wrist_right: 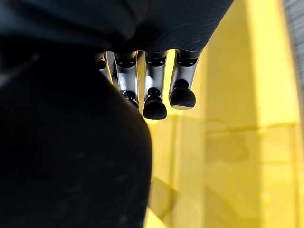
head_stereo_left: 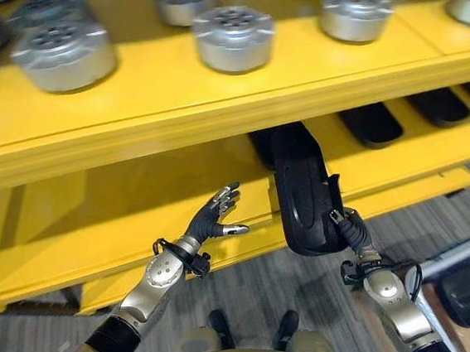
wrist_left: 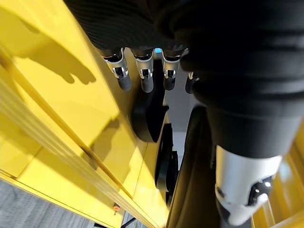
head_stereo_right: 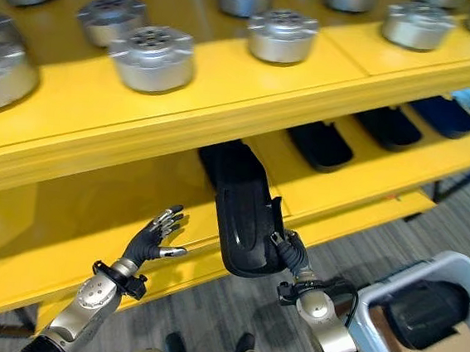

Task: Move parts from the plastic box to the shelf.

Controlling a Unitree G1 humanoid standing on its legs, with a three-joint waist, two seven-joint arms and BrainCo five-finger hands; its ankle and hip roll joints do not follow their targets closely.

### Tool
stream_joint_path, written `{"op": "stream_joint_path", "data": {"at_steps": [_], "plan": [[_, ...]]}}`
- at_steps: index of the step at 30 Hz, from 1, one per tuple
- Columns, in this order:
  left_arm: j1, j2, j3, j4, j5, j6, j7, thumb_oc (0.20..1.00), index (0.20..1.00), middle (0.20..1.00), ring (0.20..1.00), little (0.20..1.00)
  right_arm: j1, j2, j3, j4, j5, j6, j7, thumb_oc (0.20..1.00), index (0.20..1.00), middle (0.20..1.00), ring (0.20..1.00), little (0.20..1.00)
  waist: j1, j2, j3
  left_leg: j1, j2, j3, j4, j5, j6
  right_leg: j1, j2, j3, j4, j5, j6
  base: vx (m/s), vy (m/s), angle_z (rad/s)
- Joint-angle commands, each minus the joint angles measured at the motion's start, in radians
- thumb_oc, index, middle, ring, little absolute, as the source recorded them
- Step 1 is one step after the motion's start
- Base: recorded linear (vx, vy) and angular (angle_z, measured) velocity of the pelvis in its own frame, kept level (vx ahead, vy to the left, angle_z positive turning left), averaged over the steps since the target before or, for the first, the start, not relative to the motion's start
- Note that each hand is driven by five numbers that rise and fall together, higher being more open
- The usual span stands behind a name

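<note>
no readable writing; right hand (head_stereo_right: pixel 292 252) curls round a long black part (head_stereo_right: pixel 244 214) at the yellow shelf (head_stereo_right: pixel 358 196); left hand (head_stereo_right: pixel 152 240) spread; plastic box (head_stereo_right: pixel 451 272) holds a black part (head_stereo_right: pixel 422 310)

Silver round metal discs (head_stereo_left: pixel 232 37) in rows, grey striped carpet (head_stereo_left: pixel 249 286)

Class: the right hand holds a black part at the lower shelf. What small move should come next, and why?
Probably push the black part further in: the right hand grips its near end, which overhangs the lower shelf edge. The left hand is open beside it.
</note>
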Motion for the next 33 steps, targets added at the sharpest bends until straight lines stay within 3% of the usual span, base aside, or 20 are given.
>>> {"op": "stream_joint_path", "data": {"at_steps": [1, 4, 5, 8, 10, 14, 15, 16, 18, 19, 24, 28, 33], "plan": [[0.016, 0.016, 0.023, -0.07, -0.012, -0.056, 0.099, 1.0, 1.0, 1.0, 1.0, 1.0, -0.122, -0.004, -0.029, -0.078, 0.019, -0.094, 0.039, 0.2, 0.2, 0.2, 0.2, 0.2, -0.002, -0.053, -0.022, 0.024, 0.114, -0.139, 0.051, 0.04, -0.085, 0.026, 0.038, 0.065, -0.041, 0.007, 0.017, -0.04, 0.317, -0.12], [0.036, 0.012, 0.074, -0.07, -0.052, -0.061, 0.129, 1.0, 1.0, 1.0, 1.0, 1.0, -0.135, -0.026, -0.029, -0.091, 0.036, -0.079, 0.054, 0.2, 0.2, 0.2, 0.2, 0.2, 0.01, -0.049, -0.03, 0.011, 0.216, -0.204, 0.026, 0.184, -0.117, -0.006, 0.008, 0.059, -0.023, 0.003, -0.003, -0.12, 0.35, -0.21], [0.039, 0.014, 0.085, -0.066, -0.048, -0.064, 0.123, 1.0, 1.0, 1.0, 1.0, 1.0, -0.14, -0.034, -0.031, -0.093, 0.042, -0.081, 0.056, 0.2, 0.2, 0.2, 0.2, 0.2, 0.012, -0.05, -0.029, 0.001, 0.242, -0.211, 0.031, 0.207, -0.123, -0.013, -0.005, 0.056, -0.011, -0.004, -0.007, -0.12, 0.404, -0.1], [0.039, 0.015, 0.102, -0.051, -0.066, -0.079, 0.092, 1.0, 1.0, 1.0, 1.0, 1.0, -0.131, -0.062, -0.053, -0.116, 0.064, -0.085, 0.032, 0.2, 0.2, 0.2, 0.2, 0.2, -0.018, -0.033, -0.026, 0.021, 0.3, -0.141, 0.073, 0.217, -0.153, -0.051, -0.068, 0.026, 0.071, -0.048, -0.008, -0.12, 0.515, 0.01], [0.029, 0.011, 0.096, -0.037, -0.071, -0.088, 0.088, 1.0, 1.0, 1.0, 1.0, 1.0, -0.128, -0.065, -0.065, -0.103, 0.088, -0.083, 0.022, 0.2, 0.2, 0.2, 0.2, 0.2, -0.035, -0.011, -0.02, 0.035, 0.305, -0.115, 0.073, 0.223, -0.159, -0.074, -0.09, 0.018, 0.12, -0.058, -0.006, -0.12, 0.517, 0.14], [0.012, 0.003, 0.076, -0.014, -0.072, -0.089, 0.094, 1.0, 1.0, 1.0, 1.0, 1.0, -0.132, -0.046, -0.075, -0.061, 0.083, -0.1, 0.003, 0.2, 0.2, 0.2, 0.2, 0.2, -0.033, 0.018, -0.008, 0.041, 0.256, -0.123, 0.07, 0.151, -0.139, -0.085, -0.12, 0.028, 0.162, -0.049, 0.026, -0.01, 0.425, 0.32], [0.003, 0.002, 0.072, -0.016, -0.086, -0.076, 0.084, 1.0, 1.0, 1.0, 1.0, 1.0, -0.137, -0.029, -0.081, -0.043, 0.056, -0.111, -0.014, 0.2, 0.2, 0.2, 0.2, 0.2, -0.036, 0.026, 0.003, 0.053, 0.226, -0.101, 0.071, 0.085, -0.118, -0.081, -0.14, 0.029, 0.158, -0.03, 0.045, -0.02, 0.337, 0.65], [0.0, 0.0, 0.063, -0.018, -0.065, -0.062, 0.096, 1.0, 1.0, 1.0, 1.0, 1.0, -0.141, -0.008, -0.087, -0.039, 0.078, -0.081, -0.019, 0.2, 0.2, 0.2, 0.2, 0.2, -0.034, 0.026, 0.01, 0.057, 0.192, -0.089, 0.077, 0.032, -0.096, -0.076, -0.159, 0.036, 0.146, 0.001, 0.075, -0.02, 0.362, 0.38], [-0.004, 0.015, 0.058, -0.03, -0.066, -0.044, 0.082, 1.0, 1.0, 1.0, 1.0, 1.0, -0.143, 0.014, -0.092, -0.037, 0.078, -0.071, -0.006, 0.2, 0.2, 0.2, 0.2, 0.2, -0.03, 0.012, 0.022, 0.054, 0.157, -0.092, 0.089, -0.049, -0.062, -0.074, -0.187, 0.048, 0.139, 0.037, 0.103, 0.01, 0.181, 0.18], [0.011, 0.044, 0.062, -0.057, -0.065, -0.033, 0.075, 1.0, 1.0, 1.0, 1.0, 1.0, -0.142, 0.04, -0.091, -0.057, 0.045, -0.059, 0.016, 0.2, 0.2, 0.2, 0.2, 0.2, -0.009, -0.005, 0.043, 0.042, 0.123, -0.102, 0.116, -0.099, -0.031, -0.06, -0.225, 0.055, 0.111, 0.091, 0.138, -0.02, 0.128, 0.59], [0.006, 0.069, 0.076, -0.085, -0.099, -0.041, 0.071, 1.0, 1.0, 1.0, 1.0, 1.0, -0.194, 0.043, -0.042, -0.098, 0.015, -0.06, 0.032, 0.2, 0.2, 0.2, 0.2, 0.2, 0.04, -0.033, 0.083, -0.012, 0.122, -0.106, 0.133, -0.099, -0.025, -0.059, -0.238, 0.05, 0.078, 0.106, 0.167, -0.14, -0.039, 0.33], [-0.028, 0.068, 0.073, -0.095, -0.089, -0.037, 0.07, 1.0, 1.0, 1.0, 1.0, 1.0, -0.289, 0.041, -0.011, -0.082, 0.021, -0.03, -0.007, 0.2, 0.2, 0.2, 0.2, 0.2, 0.076, -0.045, 0.121, -0.06, 0.145, -0.12, 0.159, -0.081, -0.04, -0.072, -0.218, 0.043, 0.111, 0.064, 0.162, -0.13, -0.13, 0.26], [-0.061, 0.061, 0.066, -0.101, -0.092, -0.014, 0.064, 1.0, 1.0, 1.0, 1.0, 1.0, -0.369, 0.038, -0.001, -0.02, -0.018, 0.014, 0.019, 0.2, 0.2, 0.2, 0.2, 0.2, 0.096, -0.043, 0.141, -0.096, 0.163, -0.155, 0.206, -0.08, -0.053, -0.089, -0.197, 0.056, 0.189, -0.001, 0.139, -0.03, -0.076, 0.06]]}}
